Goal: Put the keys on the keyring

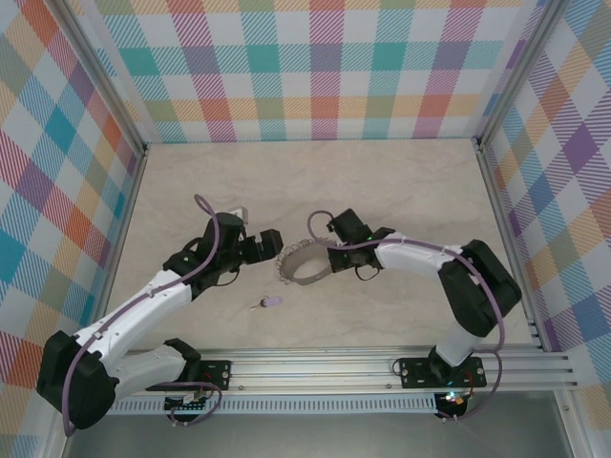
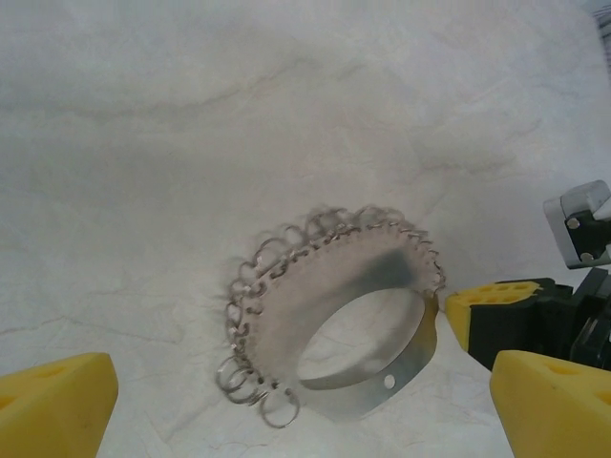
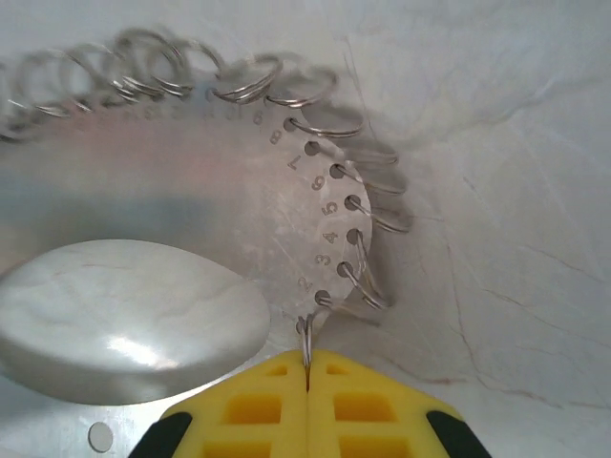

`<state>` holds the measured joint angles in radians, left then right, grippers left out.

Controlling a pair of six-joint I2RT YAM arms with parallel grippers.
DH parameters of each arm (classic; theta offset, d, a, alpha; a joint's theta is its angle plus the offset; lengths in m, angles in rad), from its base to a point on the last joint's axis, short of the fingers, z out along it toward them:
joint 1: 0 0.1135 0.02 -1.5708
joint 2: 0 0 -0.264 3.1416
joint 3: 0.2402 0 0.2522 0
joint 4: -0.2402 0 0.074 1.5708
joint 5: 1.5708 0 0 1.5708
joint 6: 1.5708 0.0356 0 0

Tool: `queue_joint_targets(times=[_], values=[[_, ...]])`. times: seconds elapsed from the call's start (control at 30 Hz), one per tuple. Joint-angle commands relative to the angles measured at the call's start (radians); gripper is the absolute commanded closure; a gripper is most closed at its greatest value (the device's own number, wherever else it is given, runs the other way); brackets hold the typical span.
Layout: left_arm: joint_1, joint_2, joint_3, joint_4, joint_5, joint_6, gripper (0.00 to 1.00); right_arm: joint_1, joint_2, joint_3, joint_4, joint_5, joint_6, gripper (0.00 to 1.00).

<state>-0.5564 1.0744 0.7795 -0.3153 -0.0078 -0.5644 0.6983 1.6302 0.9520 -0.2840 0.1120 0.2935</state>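
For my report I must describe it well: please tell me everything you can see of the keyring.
The keyring is a flat plate of dull grey metal with a large oval hole. Small silvery wire loops hang from numbered holes along one rim. It rests tilted near the middle of the pale table. The shut right gripper pinches one loop.

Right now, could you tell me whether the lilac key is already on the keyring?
No, the key lies flat on the table, well apart from the keyring.
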Motion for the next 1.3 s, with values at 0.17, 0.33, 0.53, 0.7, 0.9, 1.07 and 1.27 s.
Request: queue_joint_targets(times=[0.17, 0.33, 0.53, 0.7, 0.9, 1.07, 1.27], values=[[-0.011, 0.029, 0.280, -0.149, 0.084, 0.141, 0.03, -0.062, -0.247, 0.111, 0.036, -0.268, -0.088, 1.00], [-0.009, 0.043, 0.370, -0.169, 0.115, 0.215, 0.08, -0.115, -0.290, 0.167, 0.067, -0.430, -0.122, 1.00], [-0.003, 0.062, 0.406, -0.118, 0.204, 0.274, 0.17, -0.196, -0.306, 0.179, 0.140, -0.673, -0.120, 1.00], [0.001, 0.090, 0.440, -0.080, 0.343, 0.338, 0.33, -0.227, -0.329, 0.162, 0.205, -0.811, -0.091, 1.00], [0.004, 0.127, 0.478, -0.055, 0.486, 0.396, 0.60, -0.250, -0.349, 0.157, 0.229, -0.880, -0.065, 1.00], [0.005, 0.165, 0.492, -0.016, 0.592, 0.402, 0.72, -0.259, -0.356, 0.143, 0.264, -0.900, -0.027, 1.00], [0.006, 0.212, 0.500, 0.029, 0.628, 0.378, 0.71, -0.263, -0.362, 0.129, 0.297, -0.926, 0.015, 1.00]])
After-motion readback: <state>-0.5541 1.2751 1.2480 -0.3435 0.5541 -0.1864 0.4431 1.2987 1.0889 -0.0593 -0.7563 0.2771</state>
